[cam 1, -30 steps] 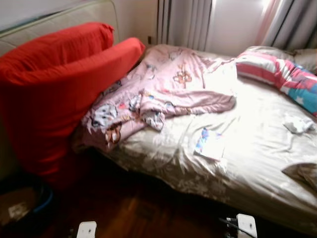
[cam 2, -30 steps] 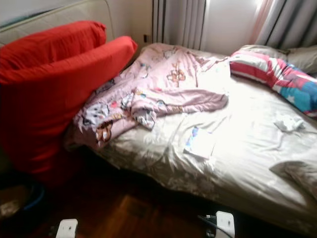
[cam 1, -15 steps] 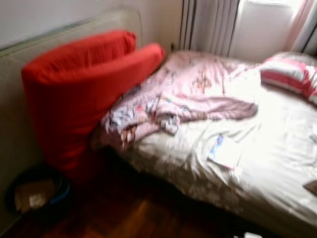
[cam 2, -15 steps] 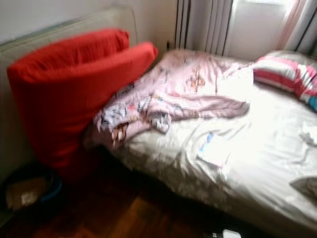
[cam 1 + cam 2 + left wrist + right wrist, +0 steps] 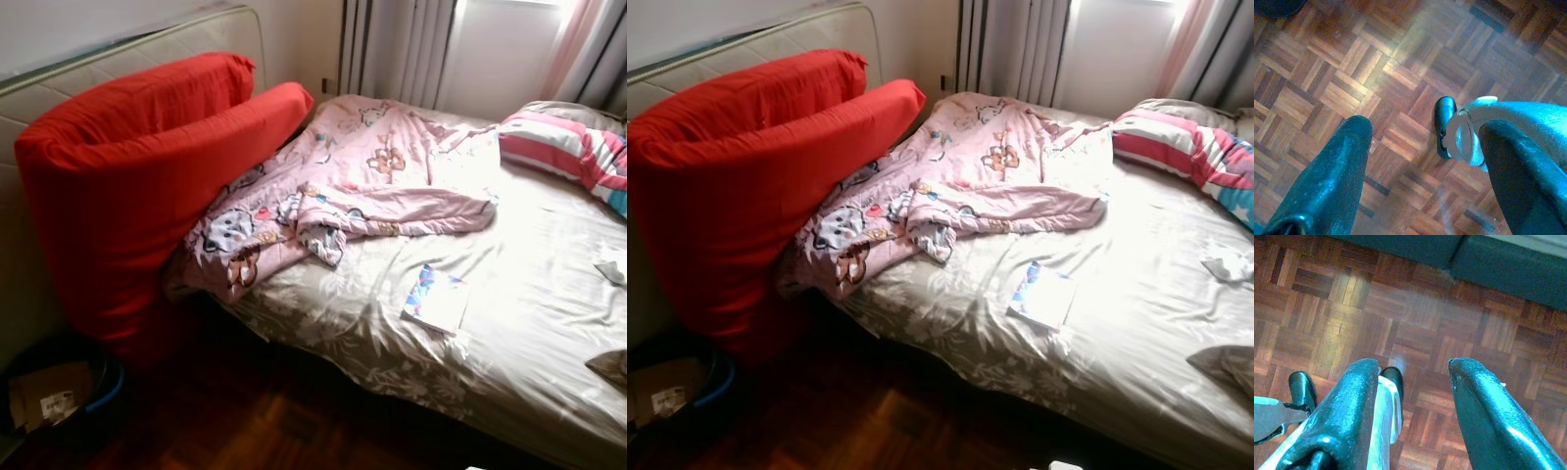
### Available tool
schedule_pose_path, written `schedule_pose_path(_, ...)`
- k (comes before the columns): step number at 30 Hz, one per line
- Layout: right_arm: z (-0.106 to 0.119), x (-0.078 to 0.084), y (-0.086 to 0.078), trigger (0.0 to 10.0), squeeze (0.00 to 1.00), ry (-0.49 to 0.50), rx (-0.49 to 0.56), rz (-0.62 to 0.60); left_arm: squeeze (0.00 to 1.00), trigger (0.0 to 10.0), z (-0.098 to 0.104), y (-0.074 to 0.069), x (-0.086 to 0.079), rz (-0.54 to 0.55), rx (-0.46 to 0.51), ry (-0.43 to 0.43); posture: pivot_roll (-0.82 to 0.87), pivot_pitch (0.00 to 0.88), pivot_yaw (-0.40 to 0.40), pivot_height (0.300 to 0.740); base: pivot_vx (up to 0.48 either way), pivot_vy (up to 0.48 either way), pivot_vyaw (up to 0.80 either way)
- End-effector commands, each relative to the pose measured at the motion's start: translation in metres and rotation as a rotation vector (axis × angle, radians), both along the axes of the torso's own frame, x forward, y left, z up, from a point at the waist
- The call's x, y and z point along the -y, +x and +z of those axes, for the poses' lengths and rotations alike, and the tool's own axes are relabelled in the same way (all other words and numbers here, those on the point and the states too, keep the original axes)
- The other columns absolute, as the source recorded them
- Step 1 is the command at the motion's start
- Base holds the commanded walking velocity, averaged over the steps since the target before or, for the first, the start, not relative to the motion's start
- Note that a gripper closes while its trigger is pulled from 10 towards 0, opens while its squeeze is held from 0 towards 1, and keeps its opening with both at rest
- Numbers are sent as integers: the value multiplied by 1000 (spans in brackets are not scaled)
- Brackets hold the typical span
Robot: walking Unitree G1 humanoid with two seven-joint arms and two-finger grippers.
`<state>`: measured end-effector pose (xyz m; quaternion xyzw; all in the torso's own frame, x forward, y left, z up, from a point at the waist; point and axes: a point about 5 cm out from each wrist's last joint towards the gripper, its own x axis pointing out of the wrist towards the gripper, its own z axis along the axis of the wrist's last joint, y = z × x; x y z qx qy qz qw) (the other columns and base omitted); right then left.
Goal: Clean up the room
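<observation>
The robot stands at the side of the bed with nothing yet picked up — by the look of it this is the surveying step of the clean-up, choosing what to tackle first. Both arms hang down over the parquet floor: the left gripper and the right gripper each have their two glossy black fingers spread apart and empty. The likeliest work lies on the mattress: a soft pink cartoon-print quilt is bunched in loose folds toward the near corner, a thin flat booklet rests on the pale floral sheet beside it, and a small crumpled white item lies near the far edge. One bulky, folded red cushion leans against the padded headboard, and a striped pillow sits by the curtains. The next move probably calls for raising an arm toward the booklet — flat and slippery, so awkward to pinch. A dark bin holding cardboard waits on the floor.
</observation>
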<state>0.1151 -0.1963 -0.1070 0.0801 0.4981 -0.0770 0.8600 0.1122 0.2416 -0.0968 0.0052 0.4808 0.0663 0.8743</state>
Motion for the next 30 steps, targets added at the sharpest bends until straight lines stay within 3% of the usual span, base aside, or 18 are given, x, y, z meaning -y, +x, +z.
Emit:
schedule_pose_path(1, 1, 4, 2, 10000, 0, -12, 15, -18, 0, 10000, -1, -1, 3, -20, -3, -6, -18, 0, 2, 740, 247, 0, 0)
schedule_pose_path(5, 1, 7, -1, 10000, 0, -11, 13, -68, 0, 10000, -2, -2, 7, -25, -3, -11, -16, 0, -8, 740, 254, 0, 0)
schedule_pose_path(9, 1, 8, -2, 10000, 0, -15, 11, -15, 0, 10000, -3, -5, 7, -11, -7, -14, -15, 0, -18, 740, 262, 0, 0)
schedule_pose_path(30, 1, 6, -2, 10000, 0, -9, 26, -68, 0, 10000, -2, -4, 5, -39, -4, -13, -30, 0, 3, 740, 262, 0, 0)
